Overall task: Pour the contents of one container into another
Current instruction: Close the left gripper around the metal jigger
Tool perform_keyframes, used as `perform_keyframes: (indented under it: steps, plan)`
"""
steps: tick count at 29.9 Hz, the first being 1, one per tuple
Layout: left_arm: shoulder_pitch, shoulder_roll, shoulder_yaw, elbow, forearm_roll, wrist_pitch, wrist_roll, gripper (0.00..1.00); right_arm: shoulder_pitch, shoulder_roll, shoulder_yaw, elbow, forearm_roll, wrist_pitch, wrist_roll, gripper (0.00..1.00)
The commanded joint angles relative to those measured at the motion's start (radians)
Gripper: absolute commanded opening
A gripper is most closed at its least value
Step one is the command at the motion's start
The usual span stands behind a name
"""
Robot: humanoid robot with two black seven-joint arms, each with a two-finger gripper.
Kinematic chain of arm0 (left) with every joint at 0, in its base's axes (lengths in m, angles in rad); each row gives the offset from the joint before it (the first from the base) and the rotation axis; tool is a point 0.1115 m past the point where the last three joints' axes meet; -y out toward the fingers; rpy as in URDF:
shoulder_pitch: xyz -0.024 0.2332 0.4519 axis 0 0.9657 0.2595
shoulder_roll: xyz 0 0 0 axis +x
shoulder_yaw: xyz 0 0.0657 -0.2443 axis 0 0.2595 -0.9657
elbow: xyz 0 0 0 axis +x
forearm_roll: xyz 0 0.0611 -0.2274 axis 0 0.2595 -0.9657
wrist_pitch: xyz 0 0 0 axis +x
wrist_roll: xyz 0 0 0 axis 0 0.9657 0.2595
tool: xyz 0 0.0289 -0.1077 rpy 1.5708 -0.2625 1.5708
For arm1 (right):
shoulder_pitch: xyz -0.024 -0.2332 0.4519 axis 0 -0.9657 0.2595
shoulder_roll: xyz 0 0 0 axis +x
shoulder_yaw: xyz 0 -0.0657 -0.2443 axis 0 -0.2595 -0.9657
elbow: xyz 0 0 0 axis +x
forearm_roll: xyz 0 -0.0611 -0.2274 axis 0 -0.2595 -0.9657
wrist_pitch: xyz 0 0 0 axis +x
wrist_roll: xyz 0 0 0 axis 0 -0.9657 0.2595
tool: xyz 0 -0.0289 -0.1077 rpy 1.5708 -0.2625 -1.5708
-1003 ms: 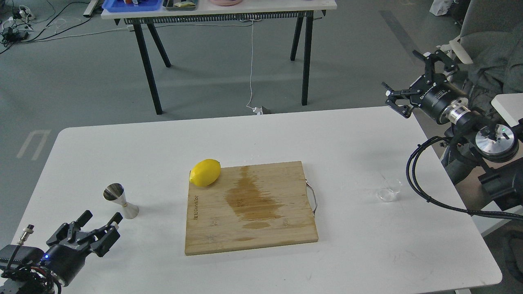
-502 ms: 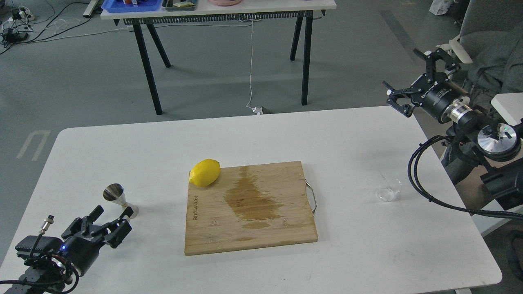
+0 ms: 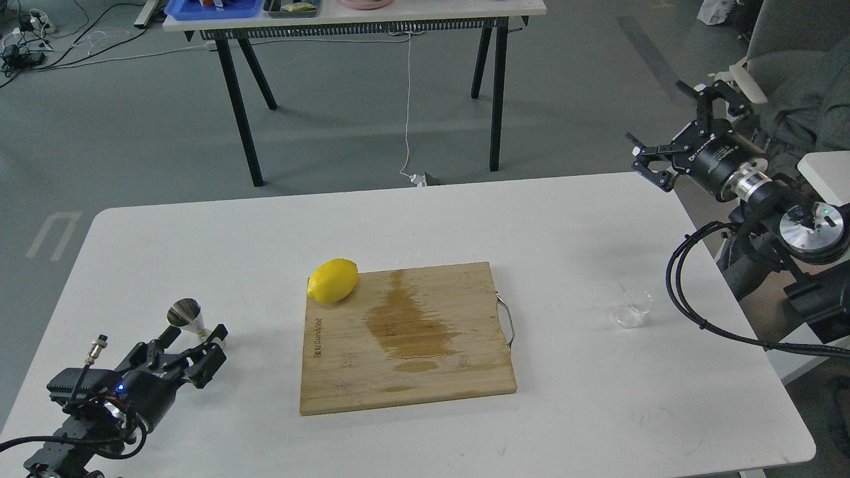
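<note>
The steel jigger (image 3: 188, 315) stands on the white table (image 3: 219, 239) at the front left. My left gripper (image 3: 193, 340) is open and has come up to it from the front; its fingers stand on either side of the jigger's lower half and hide the base. The clear glass cup (image 3: 631, 311) sits near the table's right edge with nothing holding it. My right gripper (image 3: 657, 123) is open and empty, raised beyond the far right corner, well away from the cup.
A wooden cutting board (image 3: 465, 372) with a wet stain and a metal handle lies in the middle. A yellow lemon (image 3: 333, 280) rests on its far left corner. Another table on black legs (image 3: 242, 126) stands behind.
My left gripper has moved forward and to the right, up to the jigger, with its fingers now flanking it. The right gripper has barely moved. The cup and the lemon have not moved.
</note>
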Motion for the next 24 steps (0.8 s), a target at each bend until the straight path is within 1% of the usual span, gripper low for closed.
perform_keyframes:
  steps: [1, 5, 7, 8, 11, 14, 15, 19, 24]
  plan:
    - [-0.029, -0.012, 0.028, 0.036, -0.002, 0.000, 0.000, 0.87, -0.004, -0.005, 0.000, 0.001, 0.001, 0.000, 0.000, 0.98]
    - [-0.054, -0.035, 0.048, 0.099, -0.002, 0.000, 0.000, 0.82, -0.004, -0.013, 0.000, 0.000, 0.001, 0.000, 0.000, 0.98]
    - [-0.063, -0.048, 0.048, 0.125, -0.002, 0.000, 0.000, 0.77, -0.004, -0.017, 0.001, 0.001, 0.001, 0.000, 0.000, 0.98]
    - [-0.069, -0.058, 0.050, 0.137, -0.002, 0.000, 0.000, 0.72, -0.005, -0.019, 0.001, 0.001, 0.001, 0.000, 0.000, 0.98]
    - [-0.084, -0.071, 0.068, 0.171, -0.002, 0.000, 0.000, 0.51, -0.011, -0.020, 0.001, 0.001, 0.001, 0.000, 0.000, 0.98]
    - [-0.104, -0.084, 0.073, 0.199, -0.003, 0.000, 0.000, 0.26, -0.019, -0.020, 0.001, 0.001, 0.001, 0.000, 0.000, 0.98]
    - [-0.107, -0.085, 0.073, 0.199, -0.005, 0.000, 0.000, 0.20, -0.020, -0.023, 0.001, 0.001, 0.001, 0.000, 0.002, 0.98]
    - [-0.112, -0.085, 0.073, 0.199, -0.003, 0.000, 0.000, 0.09, -0.028, -0.025, 0.003, 0.001, 0.001, 0.000, 0.002, 0.98]
    - [-0.112, -0.079, 0.073, 0.197, -0.002, 0.000, 0.000, 0.04, -0.033, -0.025, 0.003, 0.003, 0.001, 0.000, 0.002, 0.98]
